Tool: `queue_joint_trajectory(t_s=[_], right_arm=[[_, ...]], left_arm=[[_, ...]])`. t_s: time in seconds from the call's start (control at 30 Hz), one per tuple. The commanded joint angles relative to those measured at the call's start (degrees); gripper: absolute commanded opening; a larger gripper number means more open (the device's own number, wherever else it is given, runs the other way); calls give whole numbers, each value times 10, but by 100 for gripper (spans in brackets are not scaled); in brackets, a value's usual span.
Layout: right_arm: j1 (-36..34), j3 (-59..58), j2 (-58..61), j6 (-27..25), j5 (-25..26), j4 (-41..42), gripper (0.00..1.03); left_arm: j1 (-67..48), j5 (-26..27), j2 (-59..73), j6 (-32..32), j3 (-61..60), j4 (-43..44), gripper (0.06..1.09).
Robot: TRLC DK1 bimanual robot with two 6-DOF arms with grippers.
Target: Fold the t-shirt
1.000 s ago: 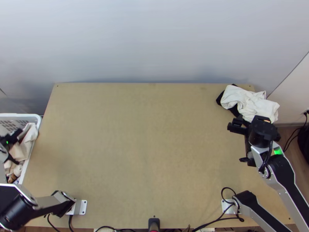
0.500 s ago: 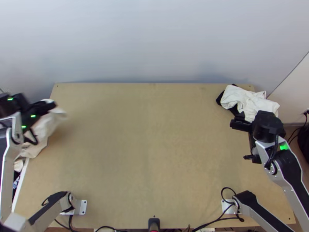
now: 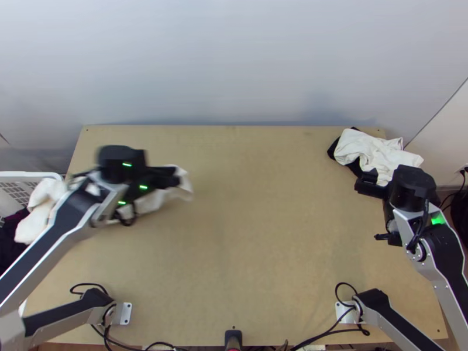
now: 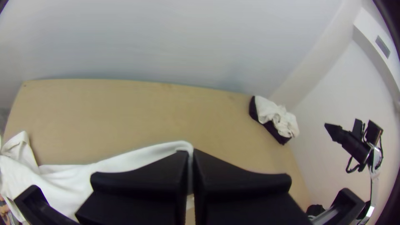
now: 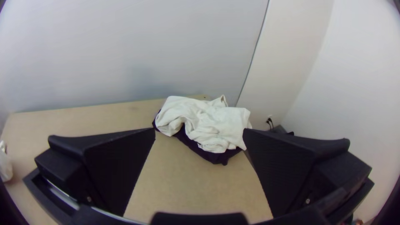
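White t-shirt (image 3: 155, 202) (I presume) has swung from the basket (image 3: 30, 174) past the table's left edge (image 3: 65, 248) in the top view, so spreading can follow. Left wrist view: my left gripper (image 4: 190, 152) pinches it. Right wrist view: my right gripper (image 5: 199, 130) stands open near the far right corner's cloth pile (image 5: 208, 123).

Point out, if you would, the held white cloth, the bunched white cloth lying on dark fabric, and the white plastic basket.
Held white cloth (image 4: 66, 179): left wrist view, on its loose, hanging part.
Bunched white cloth (image 5: 208, 123): right wrist view, on its crumpled middle.
White plastic basket (image 3: 29, 174): top view, on its far rim.
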Motion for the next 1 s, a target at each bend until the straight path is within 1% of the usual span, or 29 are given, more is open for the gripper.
queue_joint_trajectory(t_s=[0.0,0.07,0.13,0.33,0.57,0.7,0.73,0.77,0.8,0.83,0.87,0.97], right_arm=[[-16,4,7,18,0,-5,99],[-21,7,10,18,0,-5,99],[-25,9,14,18,-4,-9,99],[-33,-1,17,21,-11,-26,98],[-76,-13,16,52,-12,-26,98],[-76,-27,5,59,-12,-26,98],[-76,-31,0,62,-12,-24,98],[-77,-33,-1,65,-12,-23,98],[-79,-34,-1,67,-12,-23,98],[-80,-34,-2,68,-12,-21,98],[-80,-34,-2,68,-12,-19,98],[-80,-37,-3,67,-13,-14,98]], left_arm=[[-160,-19,112,-24,41,42,10],[-187,-25,153,-20,70,58,10],[-207,-42,198,-14,112,70,10],[-243,-81,344,-11,283,84,10],[-296,-117,502,-10,483,77,10],[-316,-130,540,-16,522,76,10],[-320,-131,543,-16,523,75,14],[-321,-131,543,-18,523,72,30],[-323,-132,540,-17,523,67,57],[-323,-134,536,-17,523,60,87],[-322,-143,532,-18,527,46,105],[-304,-145,511,-18,538,7,105]])
